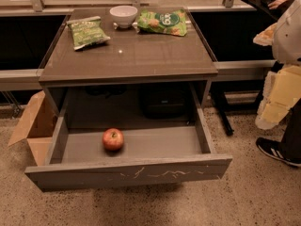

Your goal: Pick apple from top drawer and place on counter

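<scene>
The apple [113, 139], small, red with yellowish patches, lies inside the open top drawer [131, 173], left of its middle. The drawer is pulled far out; its long grey front panel has pale scratches. The glossy brown counter [141, 55] tops the grey cabinet above it. My gripper [275, 100] shows as pale cream and white parts at the right edge of the view. It is off to the right of the cabinet, well above the drawer and well away from the apple. Nothing is held in it.
On the back of the counter stand a white bowl [123, 15] and two green snack bags [87, 32] [163, 21]. A cardboard box [33, 126] lies left of the cabinet. A person's black shoe [277, 150] is on the floor at the right.
</scene>
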Action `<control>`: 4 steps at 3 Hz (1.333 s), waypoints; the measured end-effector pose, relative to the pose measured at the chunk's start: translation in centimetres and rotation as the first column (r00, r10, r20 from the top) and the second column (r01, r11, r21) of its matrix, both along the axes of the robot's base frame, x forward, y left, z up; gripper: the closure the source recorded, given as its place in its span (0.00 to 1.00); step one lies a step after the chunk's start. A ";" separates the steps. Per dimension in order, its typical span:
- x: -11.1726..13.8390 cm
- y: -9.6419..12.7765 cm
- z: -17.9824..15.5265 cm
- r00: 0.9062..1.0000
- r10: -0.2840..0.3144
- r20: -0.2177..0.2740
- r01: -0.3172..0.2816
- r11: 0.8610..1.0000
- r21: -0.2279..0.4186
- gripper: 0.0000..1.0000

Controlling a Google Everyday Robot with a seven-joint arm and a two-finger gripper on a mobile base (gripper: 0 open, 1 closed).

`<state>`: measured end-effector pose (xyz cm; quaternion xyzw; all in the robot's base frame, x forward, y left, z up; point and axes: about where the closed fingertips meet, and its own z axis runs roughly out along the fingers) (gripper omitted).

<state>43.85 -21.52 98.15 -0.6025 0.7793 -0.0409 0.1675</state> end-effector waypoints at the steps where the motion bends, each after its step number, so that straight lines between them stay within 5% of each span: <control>1: 0.0 0.0 0.0 1.000 0.000 0.000 0.000 1.000 0.000 0.00; 2: 1.6 0.3 -1.9 0.999 0.042 0.002 -0.042 0.998 0.052 0.00; 4: 5.3 4.0 -8.8 0.985 0.165 -0.045 -0.149 0.955 0.258 0.00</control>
